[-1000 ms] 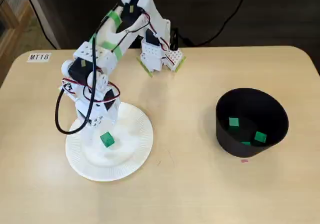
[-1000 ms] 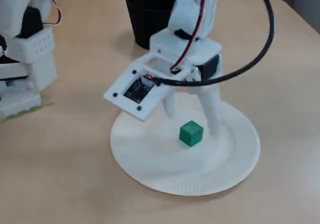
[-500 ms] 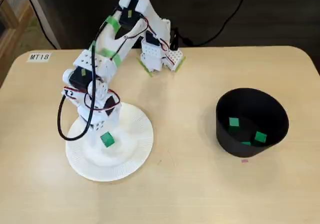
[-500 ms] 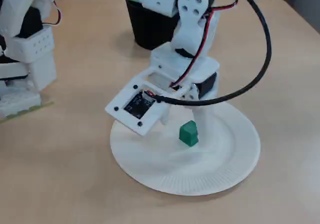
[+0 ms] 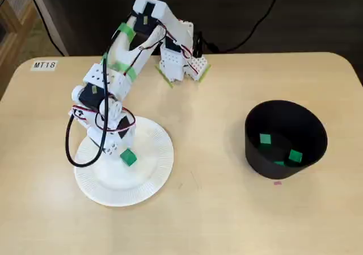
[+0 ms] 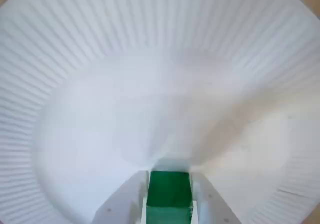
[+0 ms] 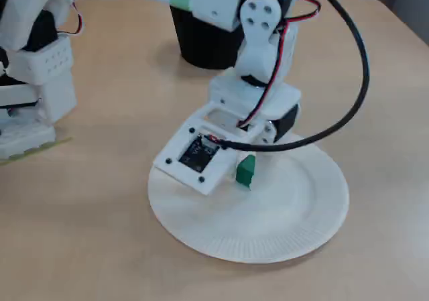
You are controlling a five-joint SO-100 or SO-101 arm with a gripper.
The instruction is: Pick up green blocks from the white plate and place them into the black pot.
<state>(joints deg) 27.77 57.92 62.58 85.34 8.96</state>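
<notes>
One green cube (image 6: 169, 193), ribbed paper plate (image 6: 75, 34)

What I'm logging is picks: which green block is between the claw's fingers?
The green block at the white plate; the others lie inside the black pot.

White arm (image 5: 116, 56) w/ green tape (image 5: 127, 31), red/blk wires, thick blk cable (image 7: 365, 63).

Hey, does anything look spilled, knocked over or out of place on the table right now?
Nothing stands out. The pot stands upright with green blocks inside. The plate lies flat, and the tool grips one block there.
</notes>
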